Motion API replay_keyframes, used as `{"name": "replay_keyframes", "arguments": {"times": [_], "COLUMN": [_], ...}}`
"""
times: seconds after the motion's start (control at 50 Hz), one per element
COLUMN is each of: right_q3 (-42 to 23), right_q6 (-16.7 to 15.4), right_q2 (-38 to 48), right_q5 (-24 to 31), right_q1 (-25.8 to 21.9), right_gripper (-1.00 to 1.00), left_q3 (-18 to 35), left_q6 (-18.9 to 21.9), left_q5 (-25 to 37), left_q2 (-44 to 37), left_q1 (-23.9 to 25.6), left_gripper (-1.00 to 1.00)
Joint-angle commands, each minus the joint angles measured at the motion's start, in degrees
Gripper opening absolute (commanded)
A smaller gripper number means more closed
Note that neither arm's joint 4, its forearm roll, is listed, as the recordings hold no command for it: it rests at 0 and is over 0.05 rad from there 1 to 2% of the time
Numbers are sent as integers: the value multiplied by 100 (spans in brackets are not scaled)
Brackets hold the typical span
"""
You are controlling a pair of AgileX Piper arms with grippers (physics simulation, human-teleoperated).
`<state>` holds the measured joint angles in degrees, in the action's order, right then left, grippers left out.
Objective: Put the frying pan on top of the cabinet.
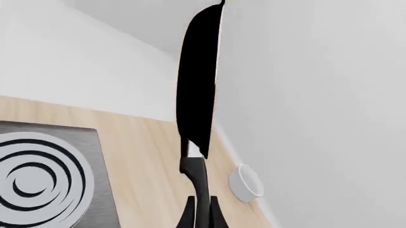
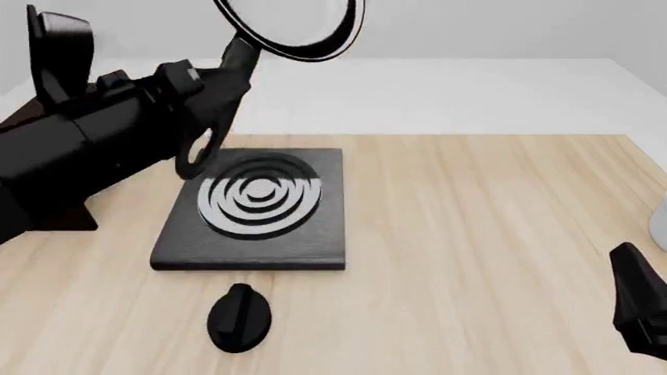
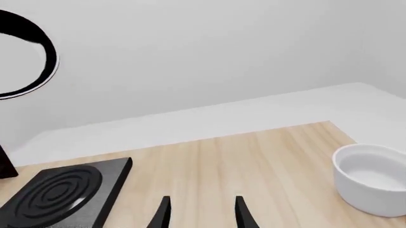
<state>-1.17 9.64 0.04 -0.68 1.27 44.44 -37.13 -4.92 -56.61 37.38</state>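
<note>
The frying pan [image 2: 297,27] hangs high in the air above the back of the stove plate [image 2: 325,234], tilted on its side, its top cut off by the front view. My left gripper [image 2: 219,90] is shut on its long black handle [image 1: 198,175]. The left wrist view shows the pan [image 1: 197,85] edge-on, and the right wrist view shows its round face [image 3: 19,57]. Only a dark brown corner of the cabinet [image 2: 75,219] shows at the far left; my left arm hides the rest. My right gripper [image 3: 201,213] stands open low at the front right, holding nothing.
A small black oval knob [image 2: 240,316] lies on the wooden table in front of the stove plate. A white bowl [image 3: 371,183] stands at the table's right edge, close to my right gripper. The table ends at a white wall behind.
</note>
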Motion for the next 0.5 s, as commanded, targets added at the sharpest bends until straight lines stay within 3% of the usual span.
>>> {"name": "replay_keyframes", "arguments": {"times": [0.02,0.5], "right_q3": [-186,-166], "right_q6": [-51,-74], "right_q2": [1,6], "right_q5": [199,222], "right_q1": [-4,-38], "right_gripper": [100,100], "left_q3": [8,-488], "left_q6": [-258,-1392], "left_q5": [192,42], "left_q2": [818,1271], "left_q1": [-692,-1888], "left_gripper": [-100,-100]}}
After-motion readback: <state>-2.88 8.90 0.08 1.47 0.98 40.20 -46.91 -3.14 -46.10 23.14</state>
